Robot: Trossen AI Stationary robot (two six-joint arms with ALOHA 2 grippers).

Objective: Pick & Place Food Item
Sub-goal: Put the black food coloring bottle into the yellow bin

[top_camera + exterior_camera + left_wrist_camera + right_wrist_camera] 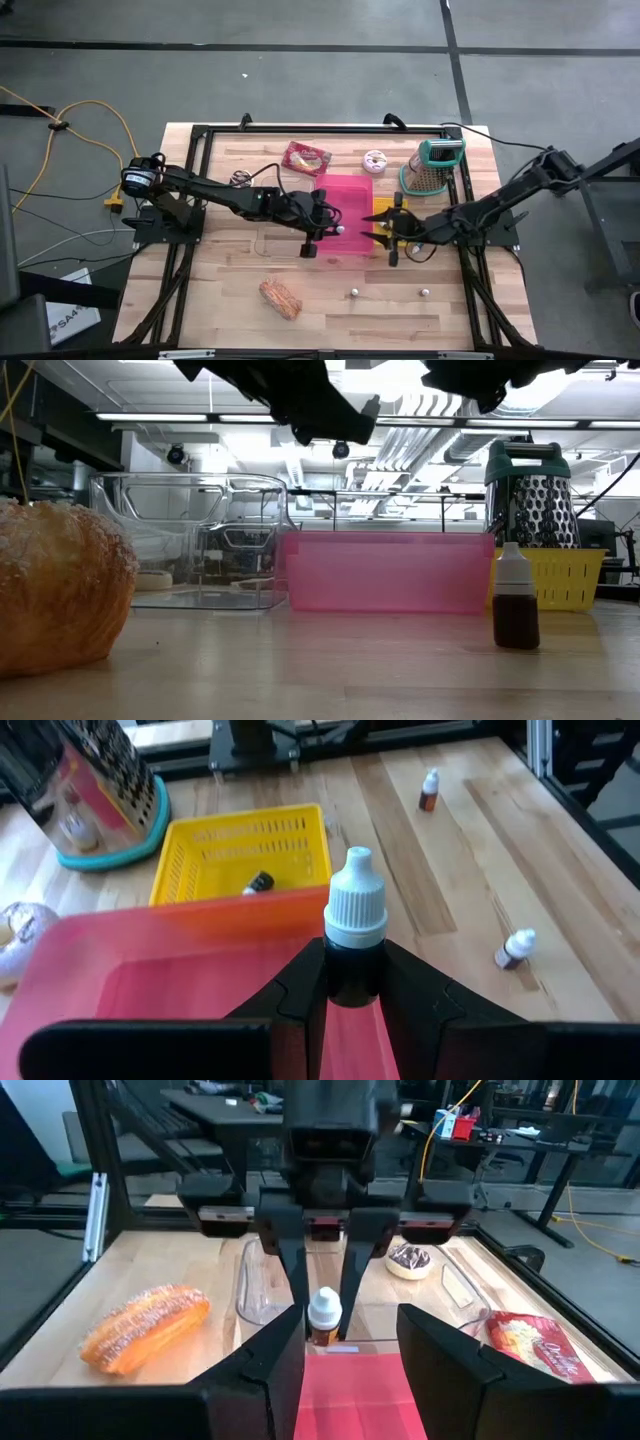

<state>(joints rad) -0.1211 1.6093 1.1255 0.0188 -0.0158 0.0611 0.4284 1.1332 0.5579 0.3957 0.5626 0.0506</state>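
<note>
Bin [345, 190] mid-table, basket [385, 222] just right, grater [437, 165] behind.

Both arms were matte black, built of slim jointed links. The left arm [215, 192] carried a round black-and-blue fitting near its base, with a yellow cable beside it. The left tool [352, 982] had broad, angular black fingers; the right tool [352, 1342] matched it, its fingers [262, 1365] flat-faced.
</note>
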